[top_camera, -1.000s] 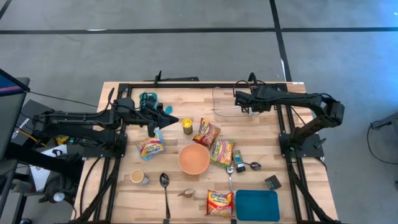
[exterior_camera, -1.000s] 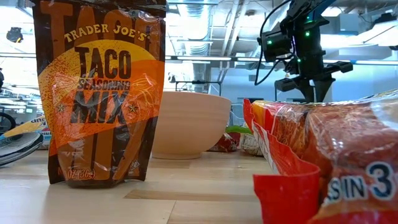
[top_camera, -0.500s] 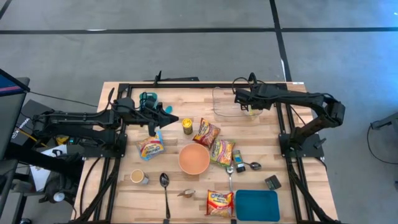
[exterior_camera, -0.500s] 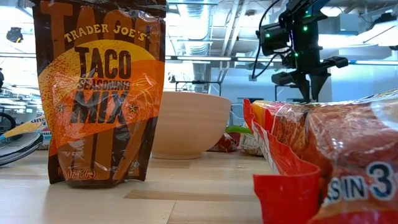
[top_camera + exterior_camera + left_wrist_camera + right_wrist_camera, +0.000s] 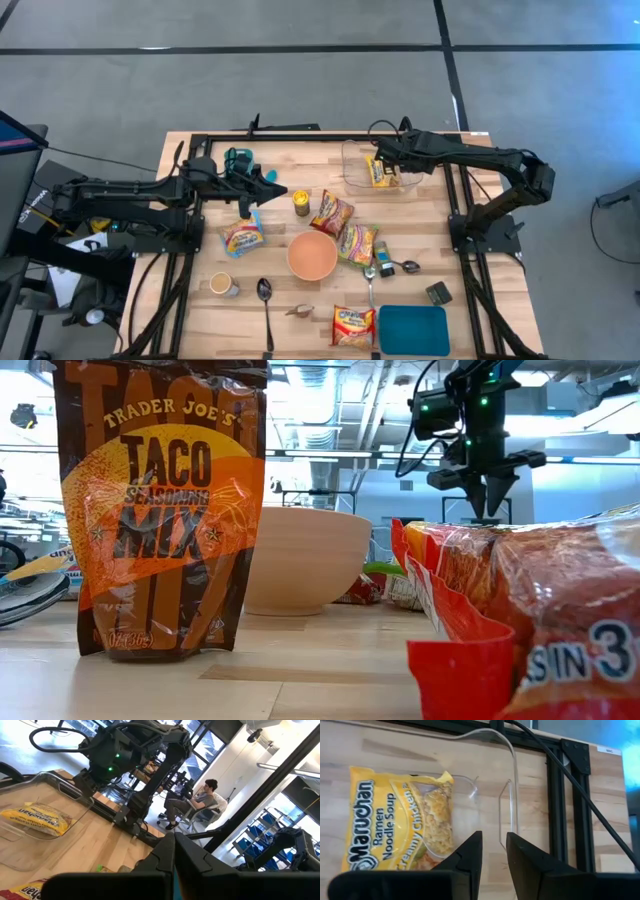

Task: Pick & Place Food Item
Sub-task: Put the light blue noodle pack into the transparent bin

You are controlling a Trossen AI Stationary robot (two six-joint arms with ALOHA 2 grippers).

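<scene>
Right gripper (image 5: 377, 152) hangs above the clear tray (image 5: 352, 176) at the table's far edge, fingers (image 5: 467, 852) a little apart w/ nothing between them. Left gripper (image 5: 277, 193) waits by the table's left side, pinched shut, empty.

Big to small: wooden table (image 5: 190, 300), then tray, then yellow ramen packet (image 5: 380, 171) lying flat inside it, just under the right gripper. Packet's in the tray b/c that's the drop spot, I'd guess; gripper is let go and clear of it, so this placement looks done. Other packets, e.g. near the bowl (image 5: 312, 255), sit mid-table, prob. waiting their turn.
</scene>
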